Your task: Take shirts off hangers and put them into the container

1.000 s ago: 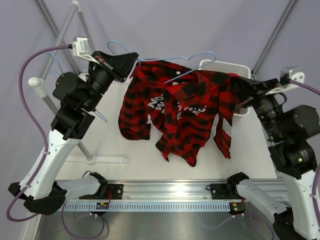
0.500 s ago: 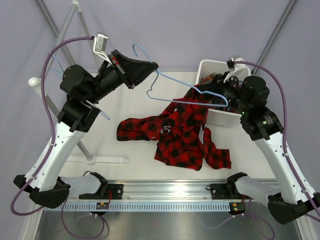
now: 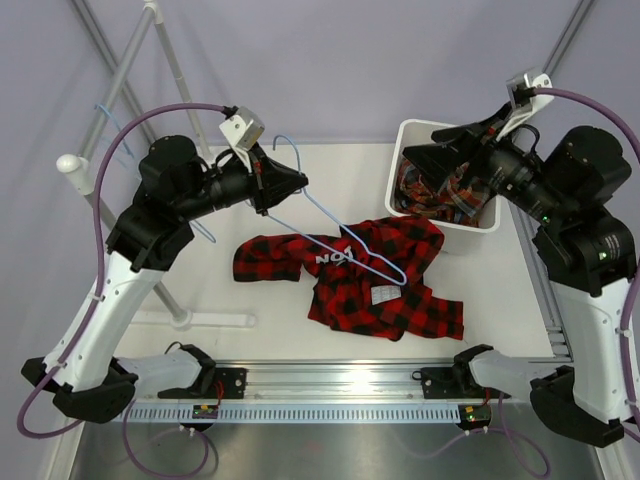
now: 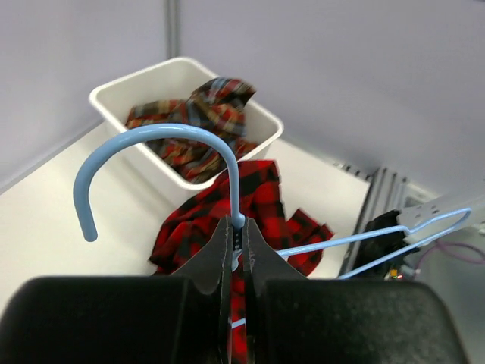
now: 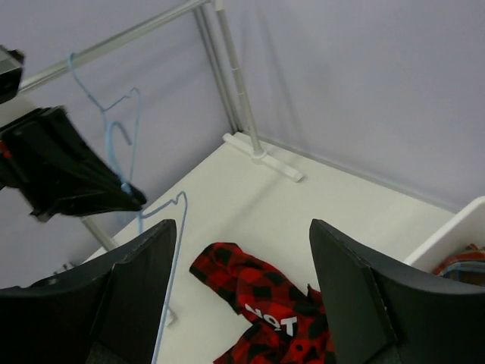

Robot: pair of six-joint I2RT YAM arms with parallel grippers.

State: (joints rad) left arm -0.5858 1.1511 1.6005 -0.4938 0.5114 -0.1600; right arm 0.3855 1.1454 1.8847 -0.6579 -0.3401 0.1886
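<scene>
Top external: red-black shirt crumpled on bench, just beside container; plaid shirt inside. Grip: left fingers clamped on hanger neck; right fingers apart, empty. Flannel likely soft, light, floppy: pinch bunched fold mid-body.

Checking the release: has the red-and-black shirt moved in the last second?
Yes. The red-and-black shirt has dropped from hanging across the container to lying on the table, left of it and nearer the front edge.
</scene>
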